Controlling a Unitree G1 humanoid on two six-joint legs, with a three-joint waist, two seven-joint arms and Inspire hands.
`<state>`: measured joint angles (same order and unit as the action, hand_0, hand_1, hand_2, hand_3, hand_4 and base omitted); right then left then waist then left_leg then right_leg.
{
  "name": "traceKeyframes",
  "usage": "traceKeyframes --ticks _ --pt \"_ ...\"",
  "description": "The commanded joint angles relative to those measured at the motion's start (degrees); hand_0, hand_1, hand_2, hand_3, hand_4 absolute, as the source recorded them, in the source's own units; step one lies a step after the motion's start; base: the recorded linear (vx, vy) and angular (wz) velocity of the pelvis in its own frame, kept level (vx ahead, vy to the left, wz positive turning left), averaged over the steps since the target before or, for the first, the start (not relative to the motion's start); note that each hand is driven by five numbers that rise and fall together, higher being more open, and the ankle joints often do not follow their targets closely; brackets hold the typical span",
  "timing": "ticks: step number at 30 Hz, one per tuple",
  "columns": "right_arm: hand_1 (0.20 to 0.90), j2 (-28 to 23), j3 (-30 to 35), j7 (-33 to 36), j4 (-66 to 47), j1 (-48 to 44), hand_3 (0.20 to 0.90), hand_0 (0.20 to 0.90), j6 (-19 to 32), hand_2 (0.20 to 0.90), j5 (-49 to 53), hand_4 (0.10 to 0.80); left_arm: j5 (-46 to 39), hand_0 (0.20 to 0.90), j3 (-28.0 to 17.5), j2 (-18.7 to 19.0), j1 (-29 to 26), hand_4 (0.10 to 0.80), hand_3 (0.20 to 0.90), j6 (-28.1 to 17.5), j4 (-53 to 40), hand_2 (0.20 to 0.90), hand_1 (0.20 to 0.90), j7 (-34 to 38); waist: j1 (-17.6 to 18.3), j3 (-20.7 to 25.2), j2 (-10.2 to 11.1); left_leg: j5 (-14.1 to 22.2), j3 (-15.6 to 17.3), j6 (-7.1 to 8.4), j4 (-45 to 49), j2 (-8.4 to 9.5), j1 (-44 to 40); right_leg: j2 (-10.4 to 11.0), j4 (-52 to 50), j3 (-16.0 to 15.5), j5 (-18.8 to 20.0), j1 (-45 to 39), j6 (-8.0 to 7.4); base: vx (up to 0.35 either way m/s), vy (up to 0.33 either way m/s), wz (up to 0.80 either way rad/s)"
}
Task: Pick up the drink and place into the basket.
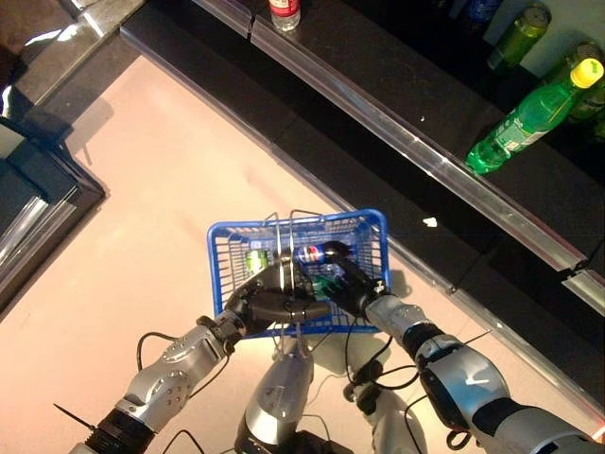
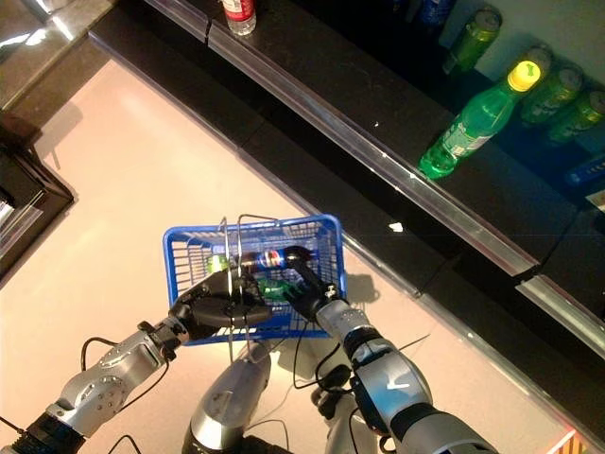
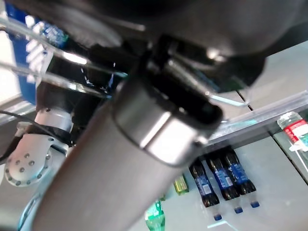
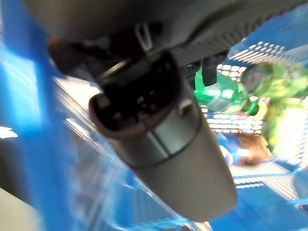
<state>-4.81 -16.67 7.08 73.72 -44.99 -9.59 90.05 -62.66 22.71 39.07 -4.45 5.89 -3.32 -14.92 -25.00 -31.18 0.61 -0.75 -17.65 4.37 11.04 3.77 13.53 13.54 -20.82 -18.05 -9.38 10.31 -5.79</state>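
Observation:
The blue basket [image 1: 372,233] hangs in front of me, and my left hand [image 1: 271,299] is shut on its thin wire handles [image 1: 284,223] at the near side. My right hand [image 1: 346,281] reaches into the basket from the right. Its fingers are spread open at the end of a dark drink bottle with a blue label [image 1: 315,253], which lies level just inside the basket. The same bottle shows in the right eye view [image 2: 267,258]. Green drinks [image 1: 255,259] lie in the basket under it, and they also show in the right wrist view [image 4: 219,94].
A long black shelf with a metal front rail [image 1: 416,147] runs across the back right. On it stand a green bottle and green cans, and a red-labelled bottle [image 1: 285,12] stands at the top. A dark cabinet [image 1: 38,203] stands at the left. Dark blue-labelled bottles [image 3: 220,178] show on a shelf.

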Motion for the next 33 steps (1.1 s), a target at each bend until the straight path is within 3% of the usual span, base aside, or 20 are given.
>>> traceKeyframes --ticks 1,6,11,15,19,24,33 --pt "0.900 1.0 -1.5 -4.5 -3.7 -4.5 0.900 0.900 0.9 0.900 -0.2 0.800 -7.0 0.300 -6.2 -6.1 -12.0 0.100 0.200 -12.4 -28.7 0.300 0.300 -10.5 0.4 1.4 -3.3 0.3 2.1 -5.11 4.6 1.73 2.2 -0.7 2.4 1.3 8.7 -0.4 1.87 0.000 0.000 0.00" --pt "0.900 1.1 -4.8 -8.3 -10.5 -1.4 0.900 0.900 4.5 0.900 -1.5 0.800 -5.0 0.300 -7.3 -6.1 -10.2 0.100 0.200 -13.3 -28.2 0.300 0.300 -9.0 0.8 1.4 -2.6 0.2 2.0 -5.04 4.2 1.58 1.7 -0.9 2.9 1.4 8.7 -0.8 1.91 0.000 0.000 0.00" --pt "0.900 0.7 -10.3 -6.2 -22.8 4.5 0.900 0.900 9.2 0.900 -6.2 0.800 -6.0 0.300 -9.2 -6.0 -7.3 0.100 0.200 -13.7 -27.8 0.300 0.300 -7.9 1.8 1.4 -1.5 0.1 2.5 -5.04 3.3 1.24 1.0 -1.3 3.8 1.8 8.9 -1.2 1.81 0.000 0.000 0.00" --pt "0.900 -0.8 -16.3 -2.3 -42.4 14.7 0.900 0.900 13.3 0.900 -10.5 0.800 -3.8 0.300 -11.4 -7.6 -1.2 0.100 0.200 -15.1 -27.4 0.300 0.300 -9.7 3.4 1.4 0.3 0.1 3.2 -4.89 2.0 0.40 -0.8 -2.0 5.7 2.6 9.4 -2.9 1.53 -0.019 -0.013 -0.09" --pt "0.900 -3.1 -17.7 -3.3 -53.8 22.3 0.900 0.900 12.0 0.900 -14.9 0.800 -0.2 0.300 -12.1 -8.8 2.6 0.100 0.200 -16.7 -25.9 0.300 0.300 -9.3 4.9 2.0 1.7 0.1 4.1 -4.87 0.7 -0.34 -3.0 -2.6 7.6 3.5 9.6 -4.9 1.27 0.008 -0.016 -0.14" --pt "0.900 -10.3 -18.1 -8.8 -67.8 34.5 0.900 0.900 8.0 0.900 -20.6 0.800 4.8 0.300 -13.1 -10.0 8.1 0.100 0.200 -20.9 -22.3 0.300 0.300 -5.2 7.7 6.1 4.5 0.2 6.1 -4.98 -2.0 -1.77 -6.1 -3.8 10.9 5.6 10.4 -7.3 0.41 0.033 -0.017 -0.22" --pt "0.900 -16.5 -13.6 -15.8 -76.6 46.8 0.900 0.900 6.5 0.900 -25.3 0.800 15.1 0.300 -13.8 -11.4 13.9 0.100 0.200 -26.8 -12.2 0.300 0.300 5.4 12.3 14.5 6.7 -0.2 9.8 -4.70 -7.0 -4.03 -11.6 -4.7 15.7 9.4 11.9 -10.8 -0.68 0.051 0.001 -0.19"
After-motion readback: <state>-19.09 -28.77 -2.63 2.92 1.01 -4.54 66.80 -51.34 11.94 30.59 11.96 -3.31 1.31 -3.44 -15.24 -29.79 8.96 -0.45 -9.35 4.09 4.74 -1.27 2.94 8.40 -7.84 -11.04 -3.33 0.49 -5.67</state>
